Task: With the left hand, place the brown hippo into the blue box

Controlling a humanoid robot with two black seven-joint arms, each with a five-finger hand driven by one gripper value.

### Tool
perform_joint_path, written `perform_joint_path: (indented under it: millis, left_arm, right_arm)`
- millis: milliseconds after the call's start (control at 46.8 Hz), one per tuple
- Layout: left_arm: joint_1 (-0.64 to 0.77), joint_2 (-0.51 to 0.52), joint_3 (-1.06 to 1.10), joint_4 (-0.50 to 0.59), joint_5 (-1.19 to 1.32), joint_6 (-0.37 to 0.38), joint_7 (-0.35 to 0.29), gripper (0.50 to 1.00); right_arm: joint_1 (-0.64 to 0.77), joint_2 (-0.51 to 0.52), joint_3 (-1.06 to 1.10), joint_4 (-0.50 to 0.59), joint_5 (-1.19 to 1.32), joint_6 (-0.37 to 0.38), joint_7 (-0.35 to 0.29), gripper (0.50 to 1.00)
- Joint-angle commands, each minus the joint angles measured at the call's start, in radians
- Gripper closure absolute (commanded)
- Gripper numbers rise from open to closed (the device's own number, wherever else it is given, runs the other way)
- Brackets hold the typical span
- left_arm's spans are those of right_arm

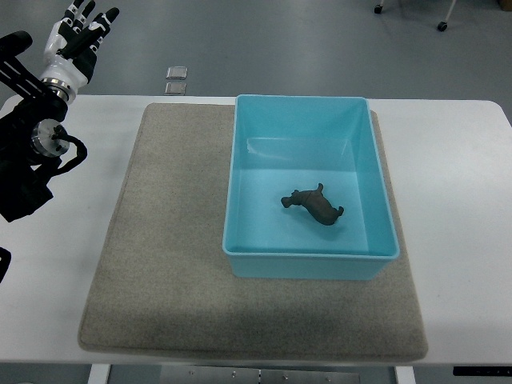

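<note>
We see the brown hippo (313, 205) lying on its side on the floor of the blue box (240, 168), a little toward the box's near right corner and clear of all four walls. Its long axis runs on a slant, head toward the far left, rump toward the near right. The box sits on the right half of a grey mat (160, 240), which covers the middle of the white desk (464, 176).

Our left hand (78, 32) is up at the desk's far left corner, well apart from the box, fingers spread and holding nothing; the dark forearm trails down along the left edge. From that hand the hippo lies away to the right and nearer to us, across the bare left half of the mat and over the box's left wall. No right hand shows anywhere.

We judge the placing done: the hippo is in the box and the hand is free, so any coming move would only be a retreat to rest.
</note>
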Motion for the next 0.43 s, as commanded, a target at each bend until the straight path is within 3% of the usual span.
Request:
perform_joint_path:
  millis: [0, 406]
  left_arm:
    - [0.016, 0.0, -0.014, -0.017, 0.0, 0.003, 0.017, 0.504]
    - [0.027, 0.003, -0.043, -0.024, 0.0, 0.047, 0.069, 0.504]
  right_arm:
    - [0.0, 0.0, 0.0, 0.0, 0.0, 0.0, 0.0, 0.564]
    - [0.0, 0.0, 0.0, 0.026, -0.003, 0.015, -0.002, 0.564]
